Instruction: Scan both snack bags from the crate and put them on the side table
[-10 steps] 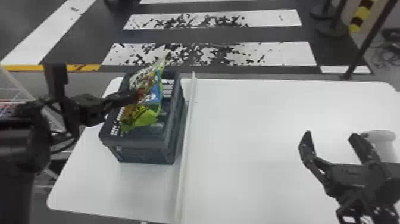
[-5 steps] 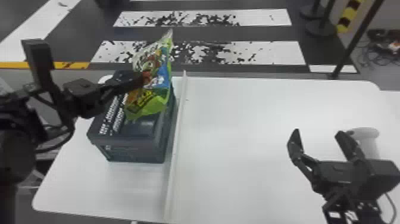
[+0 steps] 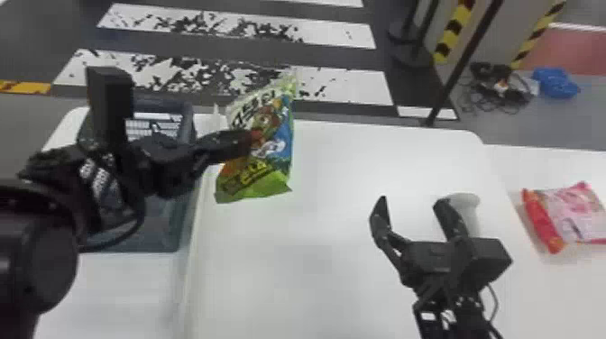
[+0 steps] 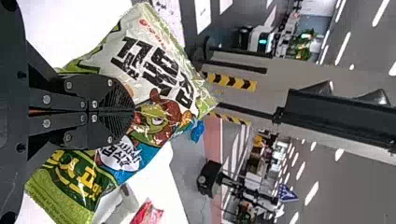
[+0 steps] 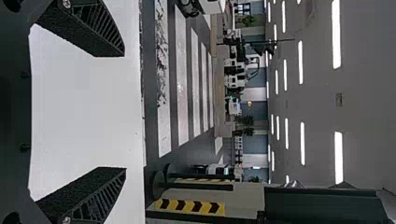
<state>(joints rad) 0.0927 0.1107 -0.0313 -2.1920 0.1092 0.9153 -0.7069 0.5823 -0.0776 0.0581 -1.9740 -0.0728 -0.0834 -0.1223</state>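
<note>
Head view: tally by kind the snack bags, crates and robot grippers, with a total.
Snack bags: 2 (green snack bag in the left gripper; pink-and-red snack bag on the side table)
Crates: 1 (dark crate, partly behind the left arm)
Grippers: 2 (the left gripper; the right gripper)
Total: 5
</note>
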